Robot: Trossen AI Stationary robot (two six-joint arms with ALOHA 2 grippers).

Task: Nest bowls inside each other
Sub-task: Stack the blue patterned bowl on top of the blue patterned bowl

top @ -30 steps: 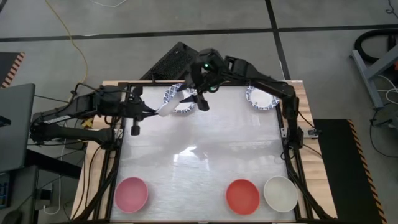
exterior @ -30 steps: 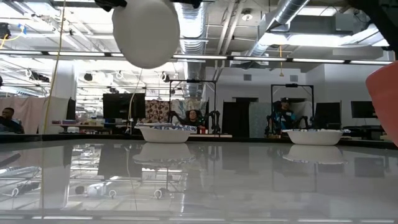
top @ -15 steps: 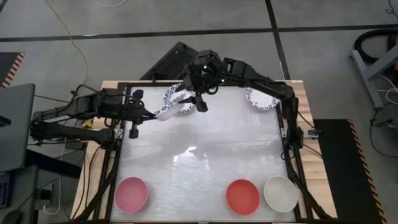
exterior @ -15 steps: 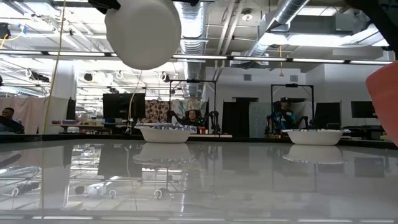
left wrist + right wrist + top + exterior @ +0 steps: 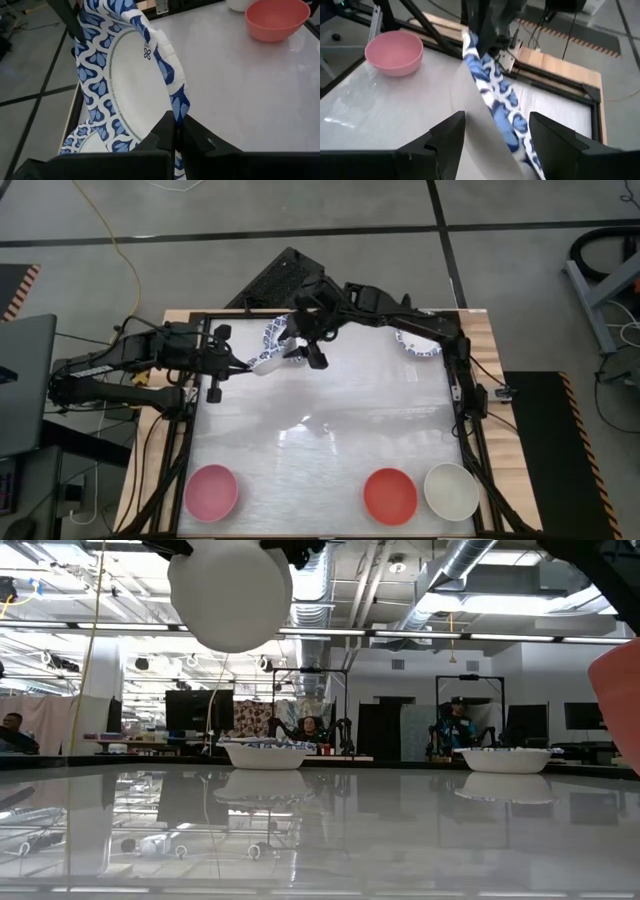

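Two claws meet at the desk's (image 5: 320, 430) eleven o'clock: the left claw (image 5: 252, 364) pinches a blue-patterned bowl's (image 5: 127, 80) rim, lifted clear; the right claw (image 5: 496, 131) straddles it, spread wide. Another patterned bowl (image 5: 277, 332) rests just beyond.

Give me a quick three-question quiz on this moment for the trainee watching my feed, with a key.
1. True or false: the left end effector is shut on the rim of the lifted blue-patterned bowl.
2. Which plain bowl sits in the near corner on the left arm's side of the table?
A. pink
B. red
C. white
3. Fill in: the right end effector stands ____ with the lifted bowl's rim between its fingers.

Key:
1. True.
2. A. The pink bowl is there; the red bowl and the white bowl sit together toward the right arm's side.
3. open
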